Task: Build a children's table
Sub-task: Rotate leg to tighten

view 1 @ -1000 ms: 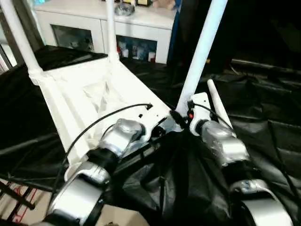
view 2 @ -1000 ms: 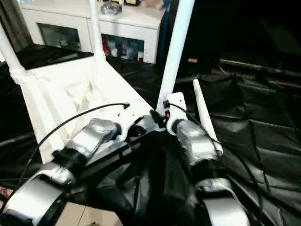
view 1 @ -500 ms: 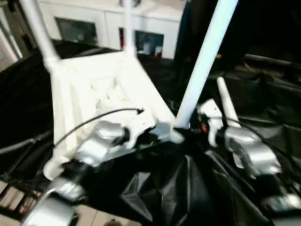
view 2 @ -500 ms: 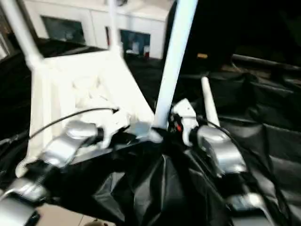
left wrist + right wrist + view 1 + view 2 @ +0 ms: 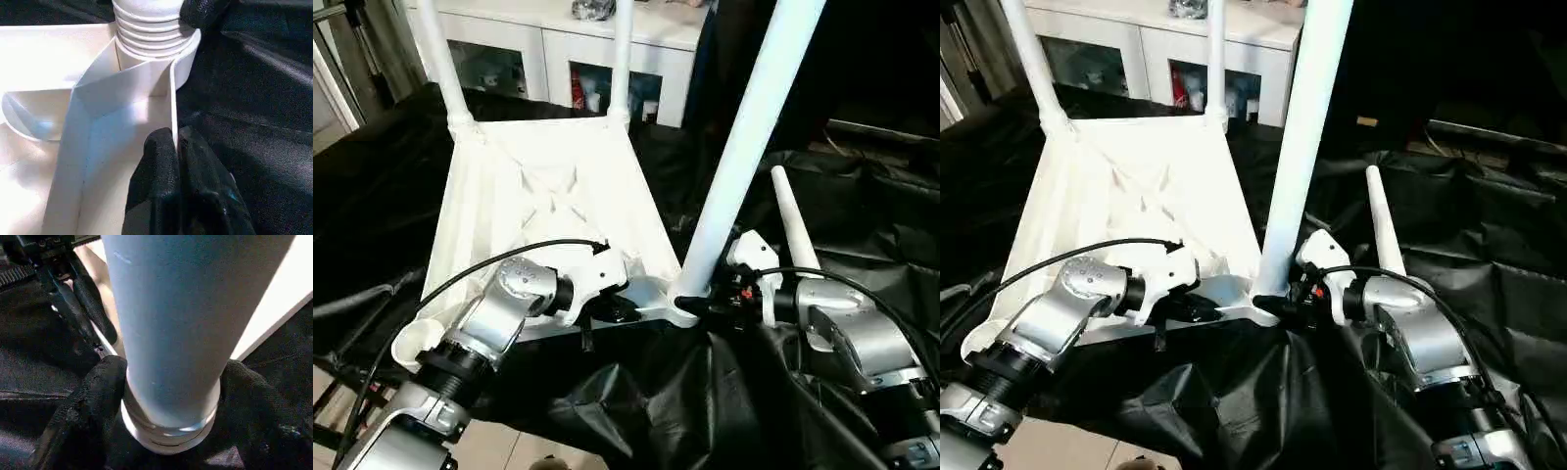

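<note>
On the black-draped work table (image 5: 862, 176) the white tabletop (image 5: 548, 196) lies upside down, ribbed underside up, with its near edge at the drape's front. Two legs (image 5: 440, 59) stand in the far corner sockets and a third leg (image 5: 744, 137) rises, leaning slightly, from the near right socket (image 5: 680, 299). The near left socket (image 5: 411, 343) is still empty, and the fourth leg (image 5: 793, 220) lies loose on the cloth just right of the standing one. The right gripper (image 5: 161, 396) has its two black fingers (image 5: 93, 401) closed around the base of the near right leg, at the threaded collar just above the socket. The left gripper (image 5: 177, 166) is pinched shut on the thin upright rim of the tabletop (image 5: 172, 98) close to that same corner. Both silver forearms reach in low from the near side, wrists bent inward toward each other, left forearm (image 5: 499, 313) lying over the near edge and right forearm (image 5: 852, 333) over the cloth. The likely trouble is the joint itself: threads still show in the left wrist view, so the leg seems not fully seated, and turning it while tilted could cross the thread or lever the corner up. The left hold is on a narrow rim and could slip, letting the whole top swing. A sweeping right wrist could also knock the loose leg away.
</note>
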Robot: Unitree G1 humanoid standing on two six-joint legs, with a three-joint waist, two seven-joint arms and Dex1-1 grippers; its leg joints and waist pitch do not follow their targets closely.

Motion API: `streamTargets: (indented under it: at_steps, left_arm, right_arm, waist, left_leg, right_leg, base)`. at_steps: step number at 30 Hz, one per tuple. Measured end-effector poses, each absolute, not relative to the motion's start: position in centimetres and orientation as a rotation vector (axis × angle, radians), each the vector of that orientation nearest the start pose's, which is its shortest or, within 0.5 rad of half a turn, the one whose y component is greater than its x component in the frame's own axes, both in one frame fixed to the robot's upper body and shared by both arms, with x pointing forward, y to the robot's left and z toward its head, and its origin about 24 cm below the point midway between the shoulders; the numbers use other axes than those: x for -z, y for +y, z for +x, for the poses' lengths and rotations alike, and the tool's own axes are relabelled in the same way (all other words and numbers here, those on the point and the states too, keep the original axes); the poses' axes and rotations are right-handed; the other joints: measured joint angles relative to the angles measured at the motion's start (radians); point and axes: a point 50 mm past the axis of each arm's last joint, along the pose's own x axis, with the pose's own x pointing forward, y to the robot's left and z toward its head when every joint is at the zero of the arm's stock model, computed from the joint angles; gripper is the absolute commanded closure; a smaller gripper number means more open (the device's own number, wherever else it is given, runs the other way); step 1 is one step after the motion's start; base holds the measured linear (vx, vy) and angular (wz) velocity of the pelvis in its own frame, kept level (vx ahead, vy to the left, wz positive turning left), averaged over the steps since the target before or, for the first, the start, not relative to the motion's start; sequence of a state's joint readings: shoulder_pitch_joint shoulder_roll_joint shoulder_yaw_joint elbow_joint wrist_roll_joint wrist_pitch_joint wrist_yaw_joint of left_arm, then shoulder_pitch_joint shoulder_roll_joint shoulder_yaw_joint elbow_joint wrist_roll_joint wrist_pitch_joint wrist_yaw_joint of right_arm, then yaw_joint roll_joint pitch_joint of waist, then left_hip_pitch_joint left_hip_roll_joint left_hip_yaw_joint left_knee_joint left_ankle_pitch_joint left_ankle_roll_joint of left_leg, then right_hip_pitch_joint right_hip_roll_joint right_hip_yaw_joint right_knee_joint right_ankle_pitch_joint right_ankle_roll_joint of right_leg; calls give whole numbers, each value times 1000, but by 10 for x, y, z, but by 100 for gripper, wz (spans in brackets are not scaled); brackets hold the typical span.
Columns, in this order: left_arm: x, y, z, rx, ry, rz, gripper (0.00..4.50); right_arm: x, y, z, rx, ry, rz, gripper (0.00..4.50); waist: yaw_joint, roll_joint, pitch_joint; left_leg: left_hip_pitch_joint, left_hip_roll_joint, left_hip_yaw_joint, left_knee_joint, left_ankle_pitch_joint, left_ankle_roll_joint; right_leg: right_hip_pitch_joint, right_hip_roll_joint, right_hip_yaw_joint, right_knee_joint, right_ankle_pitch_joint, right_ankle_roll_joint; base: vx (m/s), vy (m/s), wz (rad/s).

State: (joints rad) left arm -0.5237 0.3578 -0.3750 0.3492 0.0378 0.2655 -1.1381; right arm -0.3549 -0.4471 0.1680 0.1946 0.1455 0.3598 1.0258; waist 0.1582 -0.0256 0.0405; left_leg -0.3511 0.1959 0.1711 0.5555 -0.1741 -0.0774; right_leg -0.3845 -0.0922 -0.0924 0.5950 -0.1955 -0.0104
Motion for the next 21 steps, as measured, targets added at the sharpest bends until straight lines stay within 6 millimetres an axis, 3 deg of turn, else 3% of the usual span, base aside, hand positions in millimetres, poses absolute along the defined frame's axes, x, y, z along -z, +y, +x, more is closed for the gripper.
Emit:
streamTargets:
  at_steps: [9,10,14,21]
  left_arm:
    - [-54,106,299,1352,466,449,450]
    - [-54,106,299,1352,467,449,450]
    - [-54,106,299,1355,467,448,450]
    - [-54,106,299,1356,472,447,450]
  right_arm:
    - [-59,-157,288,-1094,402,-207,135]
    - [-59,-157,288,-1095,402,-205,104]
    - [-57,-155,287,-1093,414,-204,84]
    - [-54,-152,287,-1089,419,-208,84]
  waist:
    - [0,0,0]
    - [-1,0,0]
    - [0,0,0]
    - [1,0,0]
  left_leg:
    - [0,0,0,1,0,0]
    - [0,0,0,1,0,0]
    - [0,0,0,1,0,0]
    - [0,0,0,2,0,0]
  right_leg:
    - [0,0,0,1,0,0]
    - [0,0,0,1,0,0]
    - [0,0,0,1,0,0]
    - [0,0,0,2,0,0]
  base:
    - [0,0,0]
    - [0,0,0]
    - [0,0,0]
    - [0,0,0]
